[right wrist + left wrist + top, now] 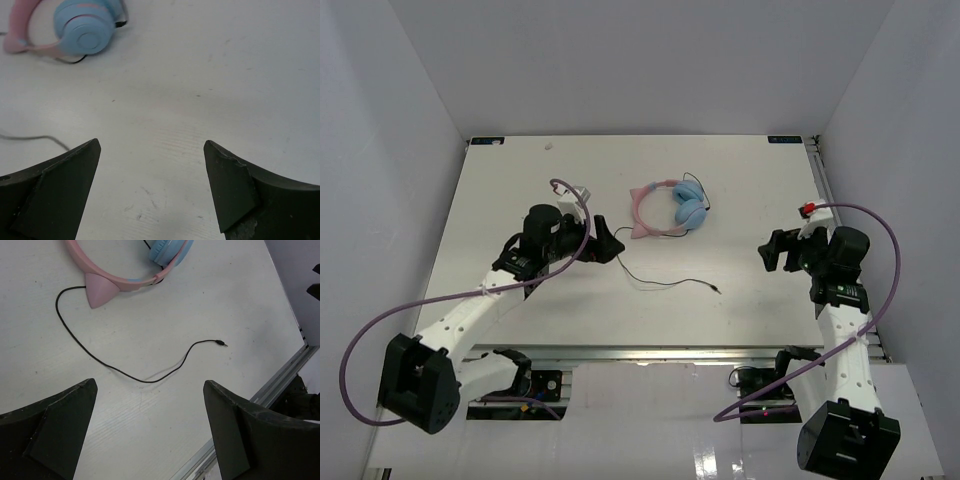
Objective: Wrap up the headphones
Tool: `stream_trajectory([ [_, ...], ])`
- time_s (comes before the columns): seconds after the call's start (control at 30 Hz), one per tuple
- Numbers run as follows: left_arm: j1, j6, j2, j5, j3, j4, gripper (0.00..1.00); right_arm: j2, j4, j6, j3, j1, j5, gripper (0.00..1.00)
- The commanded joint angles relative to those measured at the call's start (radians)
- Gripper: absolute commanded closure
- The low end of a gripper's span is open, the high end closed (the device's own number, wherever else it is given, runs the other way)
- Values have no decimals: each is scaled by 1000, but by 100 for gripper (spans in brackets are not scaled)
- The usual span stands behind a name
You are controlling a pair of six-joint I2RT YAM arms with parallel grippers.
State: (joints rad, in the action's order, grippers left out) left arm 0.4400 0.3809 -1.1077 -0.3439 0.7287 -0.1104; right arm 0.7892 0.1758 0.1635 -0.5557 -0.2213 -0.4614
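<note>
The headphones (pixel 688 210) lie flat on the table (pixel 520 200), in its far half and about midway between the left and right edges. Their long axis runs across the table: the pink band's crown faces the left edge, the blue cups the right. The cable (pixel 665 284) loops out from under the band toward the near edge, then trails off rightward, and its plug (pixel 718 290) points at the right edge.

The left gripper (pixel 610 242) hovers well above the cable's low bend, jaws spread wide and holding nothing. The right gripper (pixel 765 252) stands well apart near the right edge, equally wide and empty.

The step looks like a first pick of the headphones. It would go best with the left jaws straddling the pink band squarely across its run (a curved band slips from a slanted pinch), low enough to catch it off the surface. Where the cable joins the cups is hard to make out, probably at the nearer cup.
</note>
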Motion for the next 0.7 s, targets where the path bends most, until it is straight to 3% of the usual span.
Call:
stream_trajectory([
  [0.0,-4,12,-126,-12,146,8,2,41,196,488,-75,0,-576,10],
  [0.1,-4,12,-294,32,252,-77,2,65,179,502,-47,0,-673,10],
  [0.17,-4,10,-399,69,363,-137,3,64,170,508,-37,-1,-635,10],
  [0.33,2,18,-752,216,714,-402,23,77,163,517,-10,0,-592,10],
  [0.67,62,-13,-1134,402,1138,-546,26,88,160,511,-15,-2,-582,10],
])
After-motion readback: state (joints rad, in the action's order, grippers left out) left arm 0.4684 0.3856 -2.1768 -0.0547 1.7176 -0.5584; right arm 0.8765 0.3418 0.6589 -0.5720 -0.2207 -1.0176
